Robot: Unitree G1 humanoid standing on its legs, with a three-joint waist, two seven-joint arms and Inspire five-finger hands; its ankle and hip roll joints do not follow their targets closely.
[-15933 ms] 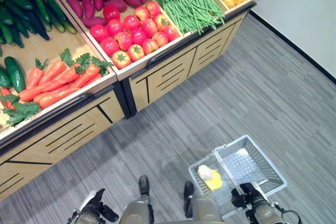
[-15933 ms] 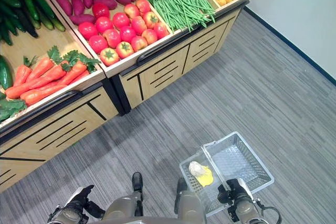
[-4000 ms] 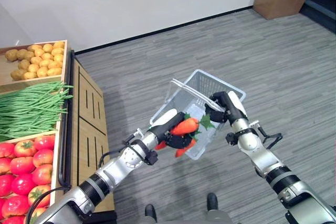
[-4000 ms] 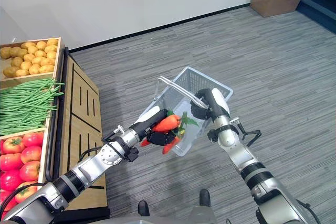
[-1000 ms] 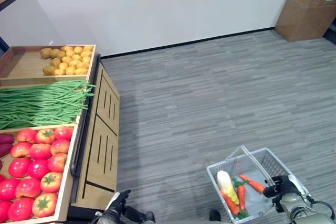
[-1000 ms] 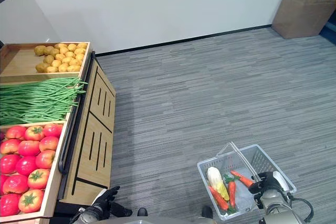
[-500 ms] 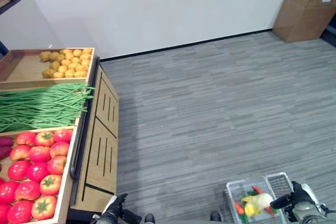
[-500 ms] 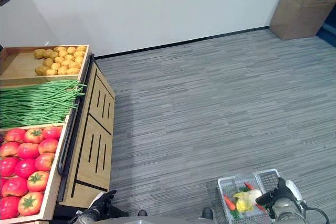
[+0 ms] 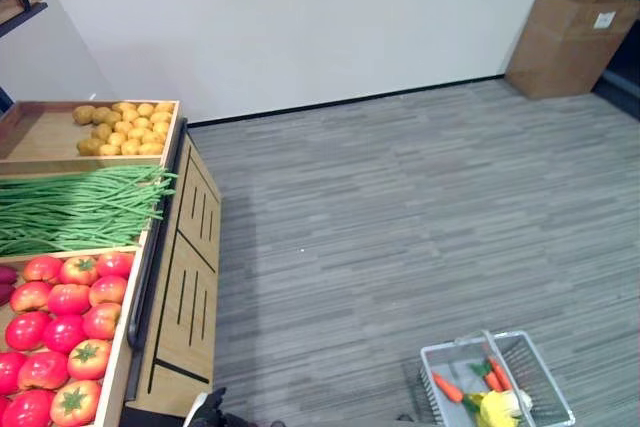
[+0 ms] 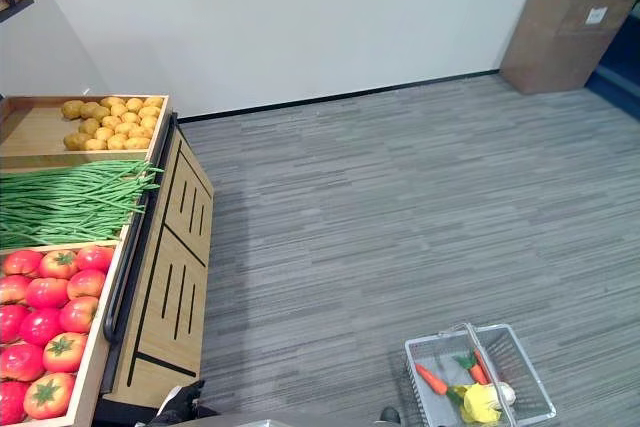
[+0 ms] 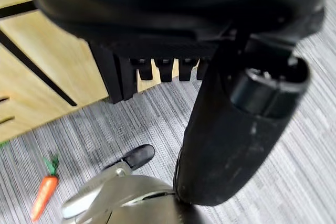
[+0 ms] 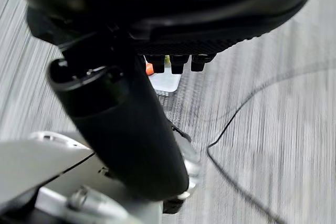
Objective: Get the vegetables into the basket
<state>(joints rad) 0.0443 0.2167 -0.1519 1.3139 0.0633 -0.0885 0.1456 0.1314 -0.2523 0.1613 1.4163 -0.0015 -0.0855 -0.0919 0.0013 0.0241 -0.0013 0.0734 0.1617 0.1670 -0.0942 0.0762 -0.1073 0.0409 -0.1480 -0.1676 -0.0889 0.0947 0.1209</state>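
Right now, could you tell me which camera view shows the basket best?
The right eye view: the whole basket stands on the floor, carrots inside. The left eye view cuts off its near edge; the right wrist view shows just a sliver past the right hand.

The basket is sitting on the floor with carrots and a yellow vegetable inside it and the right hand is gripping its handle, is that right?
Not quite. The basket does sit on the floor with carrots and a yellow vegetable inside, but the right hand is not gripping its handle. The right wrist view shows that hand holding nothing, fingers straight, and the right eye view shows the handle standing free.
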